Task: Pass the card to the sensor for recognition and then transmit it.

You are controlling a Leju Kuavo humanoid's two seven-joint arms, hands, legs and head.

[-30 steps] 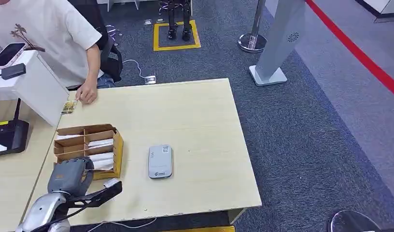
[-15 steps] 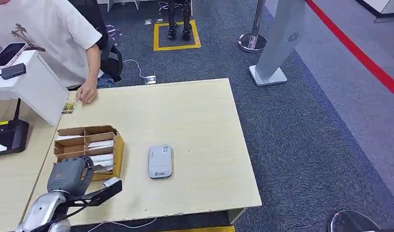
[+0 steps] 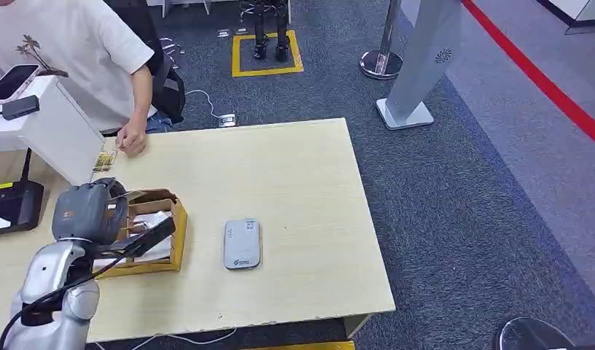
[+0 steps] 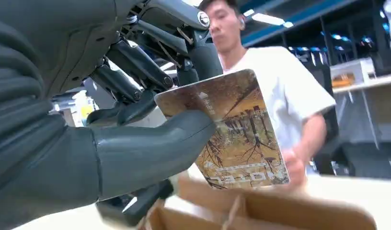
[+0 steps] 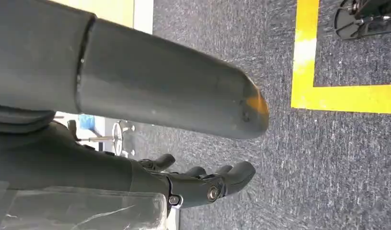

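- Holding the card (image 4: 232,129) in my left hand (image 3: 87,211), thumb pressed on its face: a brown-gold picture of bare trees, pale lettering along one short edge.
- Card sits raised above the box (image 3: 174,226) near the table's (image 3: 294,175) left edge.
- Sensor (image 3: 241,243) lies flat just beside the box, toward the table's front edge.
- My right hand (image 5: 203,184) hangs over carpet, fingers loosely curled, holding nothing.

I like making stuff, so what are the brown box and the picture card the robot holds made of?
The brown box looks like plain matte cardboard: thin tan walls and dividers. The card in the left hand looks like stiff plastic with a printed picture and a slight sheen, though coated paper is possible.
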